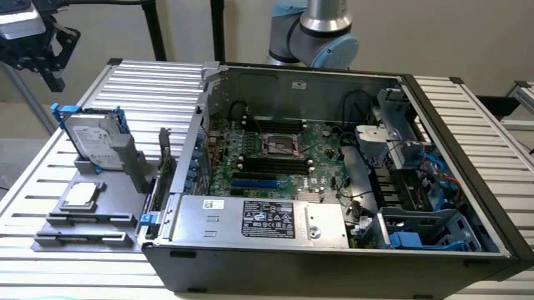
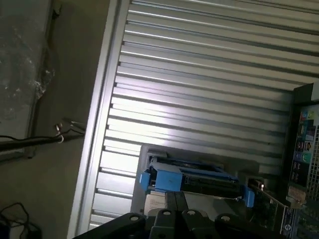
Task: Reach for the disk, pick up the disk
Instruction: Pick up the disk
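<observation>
The disk (image 1: 90, 136) is a silver-grey hard drive with a white label and blue rails. It stands on edge in a grey holder (image 1: 112, 164) on the slatted table, at the exterior view's left. My black gripper (image 1: 55, 81) hangs in the air above and behind the disk, well apart from it. In the wrist view the disk (image 2: 194, 175) shows edge-on, with its blue rails just beyond my gripper (image 2: 175, 195). The fingers are shut together with nothing between them.
A small square CPU chip (image 1: 81, 195) lies on a grey fixture in front of the disk holder. The open computer case (image 1: 334, 169) stands right beside the holder. A green card (image 1: 164, 164) stands between them. The table edge (image 2: 94, 139) drops to the floor.
</observation>
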You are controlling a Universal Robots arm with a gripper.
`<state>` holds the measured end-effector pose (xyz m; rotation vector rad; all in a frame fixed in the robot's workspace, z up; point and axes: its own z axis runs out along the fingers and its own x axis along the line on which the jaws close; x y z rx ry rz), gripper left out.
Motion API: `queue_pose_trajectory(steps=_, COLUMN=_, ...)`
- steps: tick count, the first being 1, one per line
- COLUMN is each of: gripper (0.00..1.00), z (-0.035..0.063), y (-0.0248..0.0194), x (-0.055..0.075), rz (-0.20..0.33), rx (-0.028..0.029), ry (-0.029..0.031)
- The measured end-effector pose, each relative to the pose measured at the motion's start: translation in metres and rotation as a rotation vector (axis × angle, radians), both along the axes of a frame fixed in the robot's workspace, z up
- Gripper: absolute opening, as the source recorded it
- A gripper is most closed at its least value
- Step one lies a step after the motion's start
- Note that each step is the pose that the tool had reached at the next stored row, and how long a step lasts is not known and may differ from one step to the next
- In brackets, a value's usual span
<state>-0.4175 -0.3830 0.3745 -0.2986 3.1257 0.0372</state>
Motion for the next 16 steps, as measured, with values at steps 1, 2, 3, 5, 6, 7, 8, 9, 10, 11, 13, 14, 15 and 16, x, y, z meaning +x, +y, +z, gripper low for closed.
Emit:
queue_pose_trajectory(steps=1, gripper=0.11, z=0.0, y=0.0, x=0.0, rz=0.018, rx=0.0, ry=0.0)
queue_pose_trajectory(steps=2, gripper=0.11, z=0.0, y=0.0, x=0.0, rz=0.037, rx=0.0, ry=0.0)
queue_pose_trajectory(steps=3, gripper=0.11, z=0.0, y=0.0, x=0.0, rz=0.054, rx=0.0, ry=-0.0001)
queue_pose_trajectory(steps=5, gripper=0.11, z=0.0, y=0.0, x=0.0, rz=0.092, rx=0.0, ry=0.0)
queue_pose_trajectory(steps=6, gripper=0.11, z=0.0, y=0.0, x=0.0, rz=0.109, rx=0.0, ry=0.0)
queue_pose_trajectory(steps=7, gripper=0.11, z=0.0, y=0.0, x=0.0, rz=0.128, rx=0.0, ry=0.0)
queue_pose_trajectory(steps=8, gripper=0.11, z=0.0, y=0.0, x=0.0, rz=0.146, rx=0.0001, ry=-0.0001)
queue_pose_trajectory(steps=9, gripper=0.11, z=0.0, y=0.0, x=0.0, rz=0.165, rx=0.0, ry=0.0)
queue_pose_trajectory(steps=10, gripper=0.11, z=0.0, y=0.0, x=0.0, rz=0.183, rx=0.0001, ry=-0.0001)
queue_pose_trajectory(steps=11, gripper=0.11, z=0.0, y=0.0, x=0.0, rz=0.2, rx=0.0, ry=0.0)
queue_pose_trajectory(steps=13, gripper=0.11, z=0.0, y=0.0, x=0.0, rz=0.236, rx=0.0, ry=-0.0001)
queue_pose_trajectory(steps=14, gripper=0.11, z=0.0, y=0.0, x=0.0, rz=0.255, rx=0.0, ry=0.0)
queue_pose_trajectory(steps=15, gripper=0.11, z=0.0, y=0.0, x=0.0, rz=0.273, rx=0.0001, ry=-0.0001)
queue_pose_trajectory(steps=16, gripper=0.11, z=0.0, y=0.0, x=0.0, rz=0.291, rx=0.0, ry=-0.0001)
